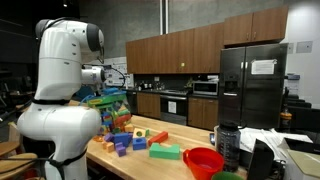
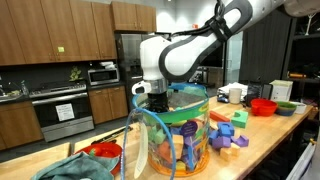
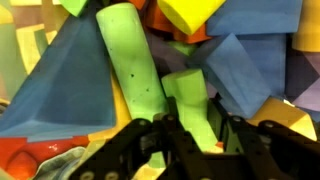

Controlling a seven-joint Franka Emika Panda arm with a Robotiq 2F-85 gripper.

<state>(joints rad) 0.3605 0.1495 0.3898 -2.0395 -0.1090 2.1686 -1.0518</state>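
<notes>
Gripper (image 3: 192, 128): lowered into the mouth of a clear tub (image 2: 196, 140) that stands on a wooden counter (image 1: 150, 166). In both exterior views my arm bends down over the tub's rim.

Contents of the tub, wrist view: foam blocks packed loosely, lying at all angles. A short green block (image 3: 186, 88) sits directly between my fingers (image 3: 226, 128), which flank it on either side. The jaws stand close to its faces. I cannot tell whether they are pressing on it or only framing it.

Neighbours: a long green block (image 3: 130, 60) leans just beside the short one, on its left in this view, and touches it. A large blue block (image 3: 62, 88) lies further to that side. A second blue block (image 3: 248, 68) lies on the opposite side. A yellow block (image 3: 196, 12) is at the top edge.

Surroundings: loose blocks (image 1: 135, 138) are scattered on the counter near the tub. A red bowl (image 1: 204, 160) stands beyond them, well apart from the tub.
</notes>
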